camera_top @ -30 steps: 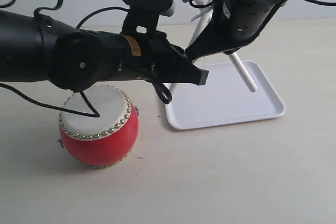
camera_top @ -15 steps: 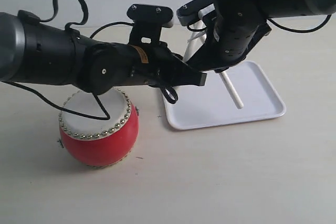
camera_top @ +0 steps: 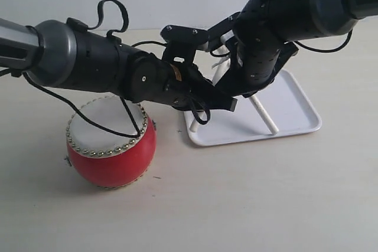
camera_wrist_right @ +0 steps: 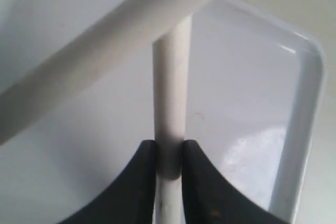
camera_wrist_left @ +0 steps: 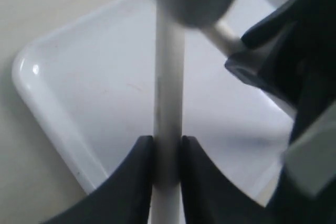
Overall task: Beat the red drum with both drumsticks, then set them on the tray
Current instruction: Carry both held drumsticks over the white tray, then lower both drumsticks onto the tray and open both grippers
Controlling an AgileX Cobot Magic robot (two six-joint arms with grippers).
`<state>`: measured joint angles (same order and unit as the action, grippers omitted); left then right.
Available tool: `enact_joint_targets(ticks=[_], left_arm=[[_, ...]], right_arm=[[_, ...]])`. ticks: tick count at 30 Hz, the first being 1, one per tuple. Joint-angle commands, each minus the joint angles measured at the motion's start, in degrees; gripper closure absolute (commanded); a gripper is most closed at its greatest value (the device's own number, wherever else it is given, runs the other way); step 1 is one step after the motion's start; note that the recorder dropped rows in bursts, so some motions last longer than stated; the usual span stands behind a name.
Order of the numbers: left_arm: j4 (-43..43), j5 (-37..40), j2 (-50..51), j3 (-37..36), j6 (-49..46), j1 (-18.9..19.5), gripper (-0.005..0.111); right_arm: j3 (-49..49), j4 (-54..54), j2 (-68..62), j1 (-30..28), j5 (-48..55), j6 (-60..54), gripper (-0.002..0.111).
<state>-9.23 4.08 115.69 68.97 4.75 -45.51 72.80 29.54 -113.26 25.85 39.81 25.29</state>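
Observation:
The red drum stands on the table at the left, with its off-white skin up. To its right lies the white tray. My left gripper hangs over the tray's near-left part, shut on a drumstick that shows between the arms. My right gripper is just behind it, shut on the second drumstick. That stick slants down over the tray, and its low end is near the front rim. The two sticks cross in the right wrist view: the held one and the other.
The left arm passes above the drum's back edge. Black cables dangle by the tray's left rim. The right gripper's dark body is close beside the left gripper. Tray rim, tray corner.
Both arms have come down and drawn in over the tray. The right drumstick has sunk lower over the tray and swung towards its front rim. The drum has not moved.

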Motion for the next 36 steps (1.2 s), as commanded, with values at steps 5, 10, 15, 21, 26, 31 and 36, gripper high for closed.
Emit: enact_joint_targets(ticks=[5,10,15,21,26,31,36], left_arm=[[-0.09,-0.91,1.8,1.25,-0.25,-0.08,0.107],[-0.09,0.71,2.83,3.37,-0.25,-0.08,0.107],[-0.09,1.87,3.42,4.66,-0.25,-0.08,0.107],[-0.2,1.98,3.78,4.66,-0.25,-0.08,0.107],[-0.2,5.47,4.27,6.26,-0.25,-0.08,0.107],[-0.2,10.68,5.35,10.17,-0.25,-0.08,0.107],[-0.2,11.58,6.36,12.35,-0.25,-0.08,0.097]], right_arm=[[0.13,2.24,-1.9,0.01,-4.96,-1.96,0.108],[0.13,3.5,-2.01,0.01,-4.96,-1.96,0.108],[0.13,3.58,-2.45,0.01,-4.96,-1.96,0.108],[0.13,3.58,-4.48,0.01,-5.8,-1.72,0.108],[0.13,2.64,-6.28,0.01,-6.54,-1.85,0.105],[0.13,0.55,-6.48,0.01,-7.11,-3.38,0.093],[0.13,0.55,-6.48,0.01,-6.98,-3.38,0.089]])
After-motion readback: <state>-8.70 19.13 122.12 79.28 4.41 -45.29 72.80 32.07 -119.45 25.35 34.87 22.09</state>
